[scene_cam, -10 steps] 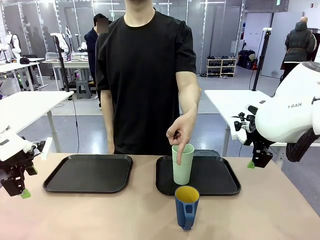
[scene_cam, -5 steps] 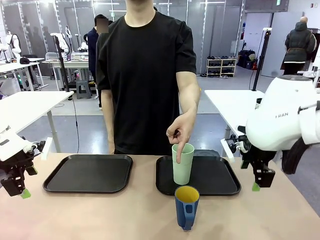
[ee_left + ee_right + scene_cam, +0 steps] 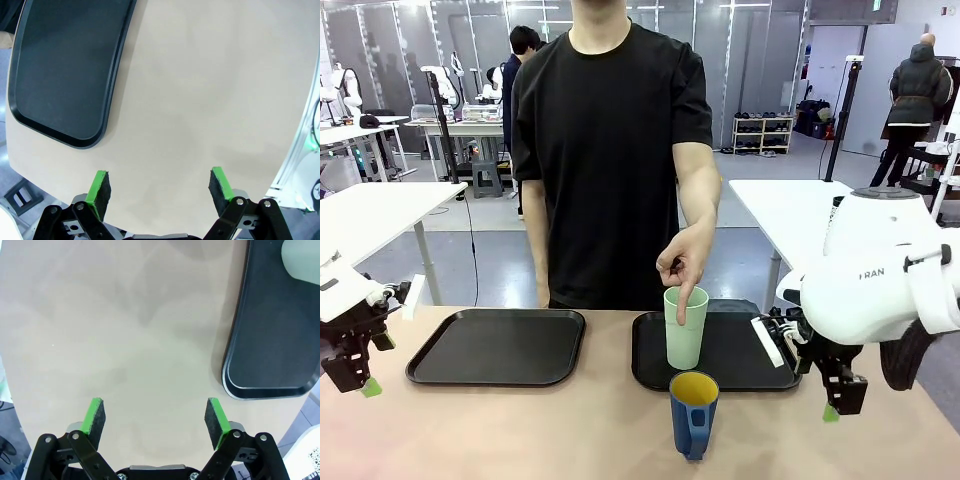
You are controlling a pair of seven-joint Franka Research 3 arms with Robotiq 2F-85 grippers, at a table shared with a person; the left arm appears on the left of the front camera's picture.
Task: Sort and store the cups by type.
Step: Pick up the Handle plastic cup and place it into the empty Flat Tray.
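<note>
Tabletop [image 3: 570, 430]: right tray [image 3: 752, 352] holds green tumbler [image 3: 684, 345] (blue mug [image 3: 693, 422] just outside).

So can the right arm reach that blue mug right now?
Probably yes: the right gripper hangs open over bare table beside the blue mug, nothing between them; the person's hand is at the green tumbler behind.

Place: robotics lab in an open hall.
Upper left: white work tables [image 3: 370, 205], equipment stands [image 3: 442, 110].
Upper right: shelf rack [image 3: 763, 135], partition walls [image 3: 720, 60].
Lower right: white robot arm [image 3: 880, 285].
</note>
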